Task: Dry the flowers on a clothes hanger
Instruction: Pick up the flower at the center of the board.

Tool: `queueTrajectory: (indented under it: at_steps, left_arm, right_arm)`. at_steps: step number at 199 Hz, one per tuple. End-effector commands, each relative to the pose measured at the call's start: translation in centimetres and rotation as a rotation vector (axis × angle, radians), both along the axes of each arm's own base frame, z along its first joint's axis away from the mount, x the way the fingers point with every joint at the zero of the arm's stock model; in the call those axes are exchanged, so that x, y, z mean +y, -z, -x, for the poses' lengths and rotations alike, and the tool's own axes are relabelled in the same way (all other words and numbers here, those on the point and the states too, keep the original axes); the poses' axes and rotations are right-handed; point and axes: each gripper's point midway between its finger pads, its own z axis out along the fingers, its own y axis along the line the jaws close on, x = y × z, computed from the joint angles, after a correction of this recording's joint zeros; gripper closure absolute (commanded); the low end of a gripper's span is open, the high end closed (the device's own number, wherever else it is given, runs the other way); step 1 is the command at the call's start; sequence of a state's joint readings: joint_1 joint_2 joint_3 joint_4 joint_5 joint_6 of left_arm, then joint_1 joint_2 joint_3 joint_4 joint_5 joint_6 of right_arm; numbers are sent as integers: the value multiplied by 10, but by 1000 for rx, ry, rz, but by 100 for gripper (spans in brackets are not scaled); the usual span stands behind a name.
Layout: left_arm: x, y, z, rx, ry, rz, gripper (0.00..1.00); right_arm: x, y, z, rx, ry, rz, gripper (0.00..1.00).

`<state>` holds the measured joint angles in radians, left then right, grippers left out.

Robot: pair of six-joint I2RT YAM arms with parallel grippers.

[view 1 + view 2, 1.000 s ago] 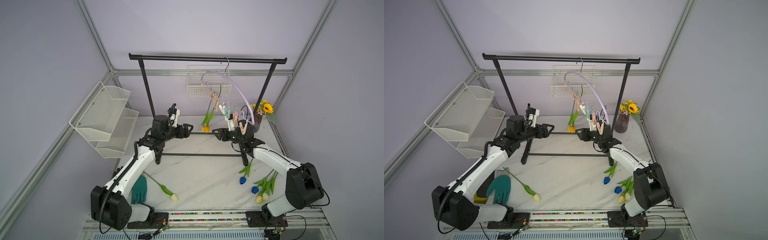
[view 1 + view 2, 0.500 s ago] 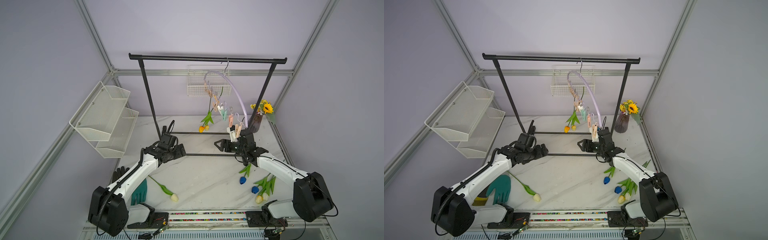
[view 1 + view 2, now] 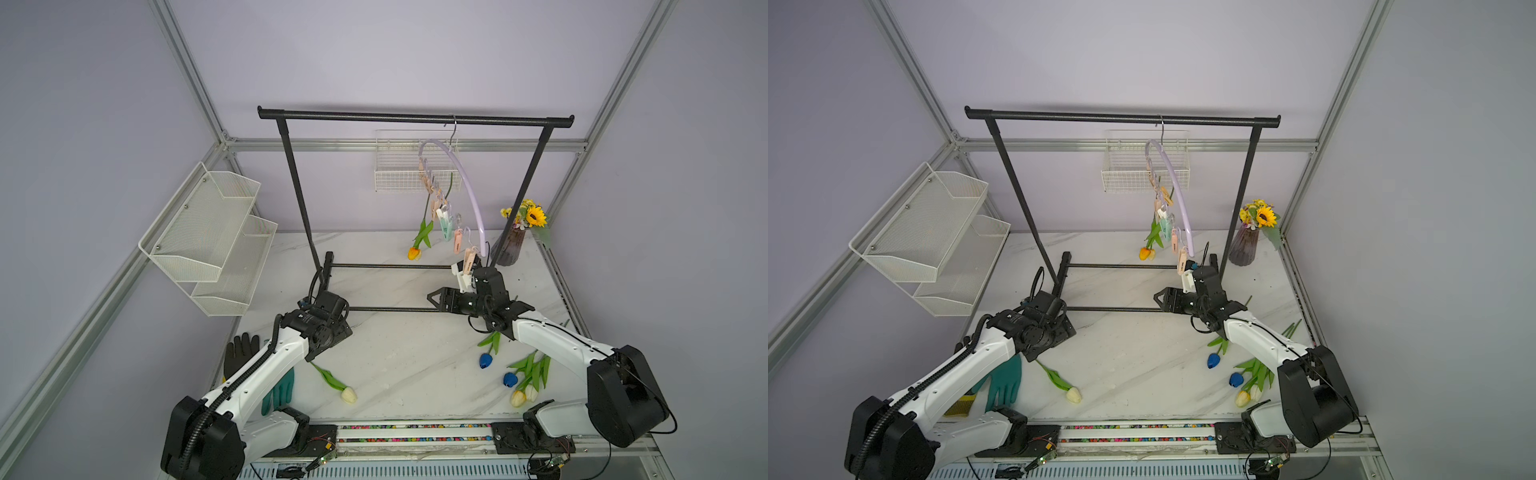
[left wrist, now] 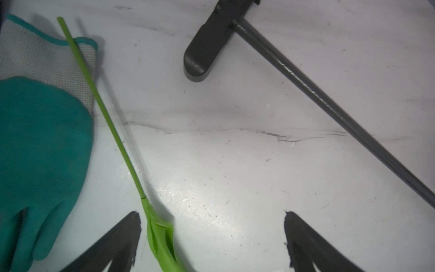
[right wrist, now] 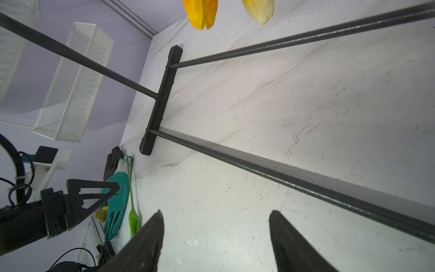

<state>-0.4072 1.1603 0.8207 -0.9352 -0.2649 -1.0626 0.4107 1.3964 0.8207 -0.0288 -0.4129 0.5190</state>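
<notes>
Tulips [image 3: 528, 372] are lying bunched at the front of the bench [image 3: 395, 345]. A cream tulip [image 3: 332, 379] is lying just beside your left tool [image 4: 210, 213], head pointing frontward, stem slanting back onto the glove [image 4: 35, 141]. It is probably handling light, bendy and slick, so be pinching bare stem. Left tool and right tool [image 5: 216, 212] are both gaping, empty. Farther back, hung tulips [image 3: 1147, 253] are dangling head-down from the hanger [image 3: 469, 183].
</notes>
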Motion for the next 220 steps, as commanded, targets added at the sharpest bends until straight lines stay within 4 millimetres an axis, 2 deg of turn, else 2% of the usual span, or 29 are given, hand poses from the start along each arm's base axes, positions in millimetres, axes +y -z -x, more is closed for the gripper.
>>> queueTrajectory:
  at_steps: [1,35,62,77,120,181,207,220]
  left_arm:
    - [22,5,15,29,-105,-77,5]
    - [35,25,26,90,-150,-133,6]
    - [41,42,32,136,-175,-143,12]
    - [45,49,34,153,-189,-154,19]
    - [56,66,35,171,-221,-162,49]
    - [65,79,34,180,-245,-173,74]
    - [69,79,34,173,-266,-180,77]
    - [70,77,33,161,-286,-174,83]
  right_arm:
    - [7,-15,2,-23,-14,-20,27]
    - [14,-11,4,-11,-27,-16,28]
    - [16,-6,3,5,-29,-9,28]
    - [17,-3,3,13,-26,-4,29]
    - [19,2,0,27,-24,-2,30]
    - [18,6,0,35,-19,10,31]
    - [18,8,2,39,-19,13,31]
    - [18,8,2,38,-16,12,31]
